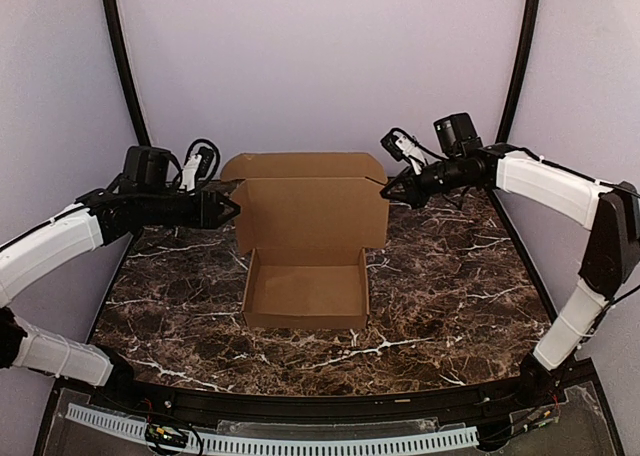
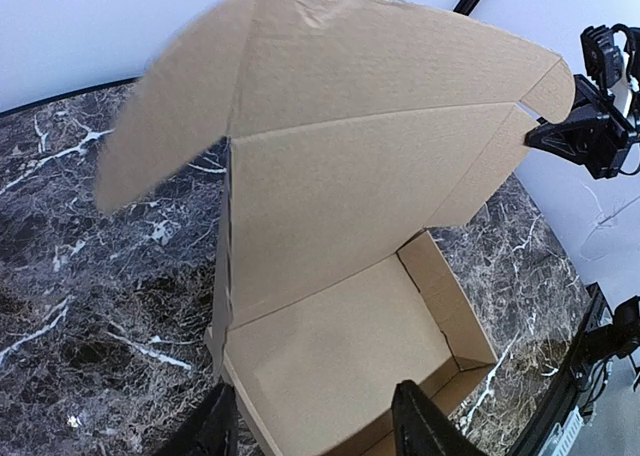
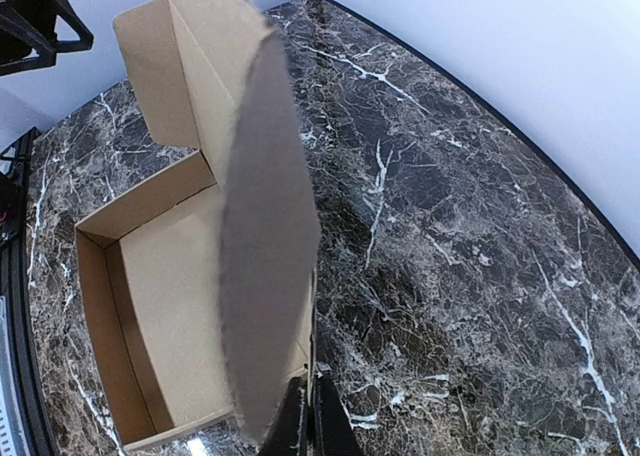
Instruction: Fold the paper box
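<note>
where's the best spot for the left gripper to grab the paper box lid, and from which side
Likely the left side flap of the upright lid of the paper box, coming in from the left with jaws straddling its free edge. That flap is thin, stands on edge and faces the open left gripper; the right gripper pinches the matching right flap.

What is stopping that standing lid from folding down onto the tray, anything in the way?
The right claw's grip on the lid. The tray is empty. Both claws sit at the sides of the lid: the left claw by its left flap, the right claw at its right edge. Neither is between lid and tray.
</note>
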Available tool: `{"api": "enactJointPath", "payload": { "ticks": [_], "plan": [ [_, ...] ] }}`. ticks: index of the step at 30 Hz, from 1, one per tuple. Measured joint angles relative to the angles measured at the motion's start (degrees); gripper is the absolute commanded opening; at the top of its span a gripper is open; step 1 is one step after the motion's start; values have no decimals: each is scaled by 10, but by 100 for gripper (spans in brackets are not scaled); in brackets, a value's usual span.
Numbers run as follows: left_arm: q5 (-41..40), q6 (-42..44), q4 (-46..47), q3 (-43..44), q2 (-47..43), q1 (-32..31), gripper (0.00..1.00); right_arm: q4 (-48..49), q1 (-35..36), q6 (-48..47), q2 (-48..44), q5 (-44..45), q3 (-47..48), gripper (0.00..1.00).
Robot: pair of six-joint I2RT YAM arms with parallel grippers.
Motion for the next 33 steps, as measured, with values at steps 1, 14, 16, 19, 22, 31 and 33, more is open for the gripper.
{"api": "enactJointPath", "payload": {
  "ticks": [1, 14, 16, 19, 22, 31, 33],
  "plan": [
    [0, 0, 0, 4, 6, 0, 52, 0, 0, 0, -2, -1, -1, 0],
    [-40, 3, 1, 28, 47, 0, 52, 3, 4, 21, -50, -8, -47, 0],
    [-50, 8, 1, 32, 54, 0, 52, 3, 5, 22, -53, -9, -50, 0],
    [-60, 20, 4, 45, 68, 0, 50, 3, 6, 23, -58, -9, -53, 0],
    [-66, 34, 9, 58, 80, 0, 46, 3, 8, 24, -61, -10, -55, 0],
    [-65, 75, 25, 75, 108, 0, 22, 3, 8, 24, -73, -14, -70, 0],
    [-63, 81, 28, 75, 114, 0, 18, 3, 9, 24, -76, -15, -72, 0]
  ]
}}
